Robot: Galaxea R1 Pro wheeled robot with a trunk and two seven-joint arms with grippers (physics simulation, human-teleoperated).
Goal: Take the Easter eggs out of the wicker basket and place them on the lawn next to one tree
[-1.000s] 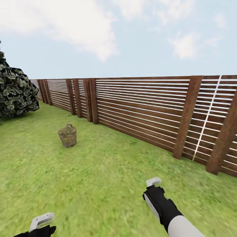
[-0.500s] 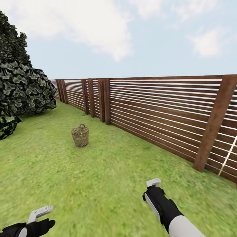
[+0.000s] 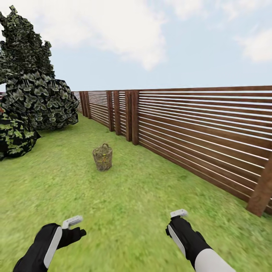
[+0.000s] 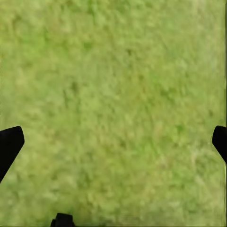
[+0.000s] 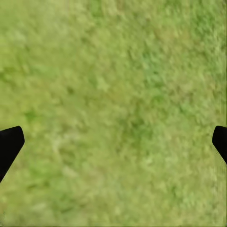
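Jaws spread over bare lawn [image 4: 113, 94]; wicker basket [image 3: 102, 157] contents indistinct.

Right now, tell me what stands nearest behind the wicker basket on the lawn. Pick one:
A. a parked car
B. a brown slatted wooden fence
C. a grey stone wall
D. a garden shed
B: in the head view the wicker basket sits upright on the lawn, and the brown slatted wooden fence runs just beyond it and off to the right.
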